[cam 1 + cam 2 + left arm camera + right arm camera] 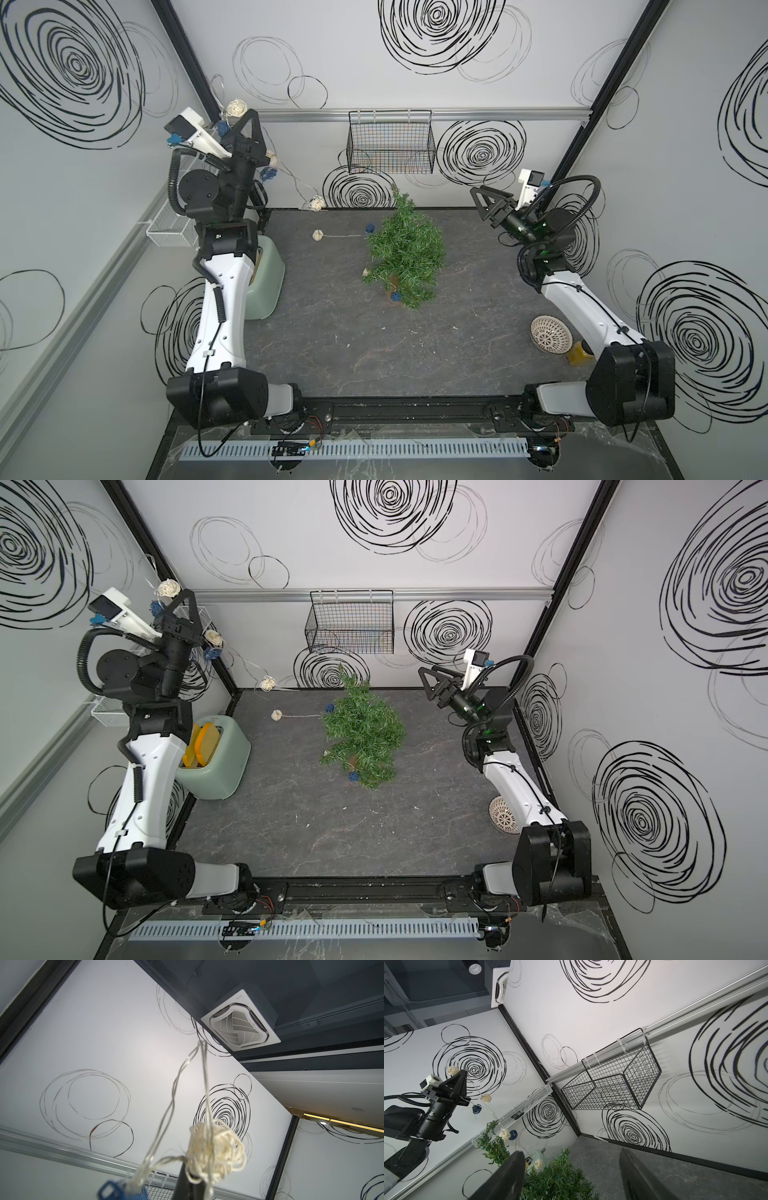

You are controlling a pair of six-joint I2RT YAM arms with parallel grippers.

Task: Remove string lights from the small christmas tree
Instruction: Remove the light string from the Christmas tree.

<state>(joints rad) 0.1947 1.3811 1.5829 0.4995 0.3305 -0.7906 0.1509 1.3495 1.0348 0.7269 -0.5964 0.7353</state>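
The tree stood near the middle of the worktop, with the string lights only partly off it. 3 of their balls sat in or against the branches. A blue ball was at the tree's upper left edge, a cream ball lower on that side, and another blue one by its foot.

From the tree's left edge the pale wire ran across the worktop to a cream ball lying apart from the tree. It then climbed toward the far-left corner, past more balls, to the left gripper. That gripper was raised well above and to the left of the tree, with its jaws closed on the wire. In the left wrist view a cream ball rested against one dark finger, and loops of wire rose beyond it.

The right gripper hung to the right of the tree, level with its top. Its jaws were spread wide and held nothing.

A green toaster stood at the worktop's edge, left of the tree.
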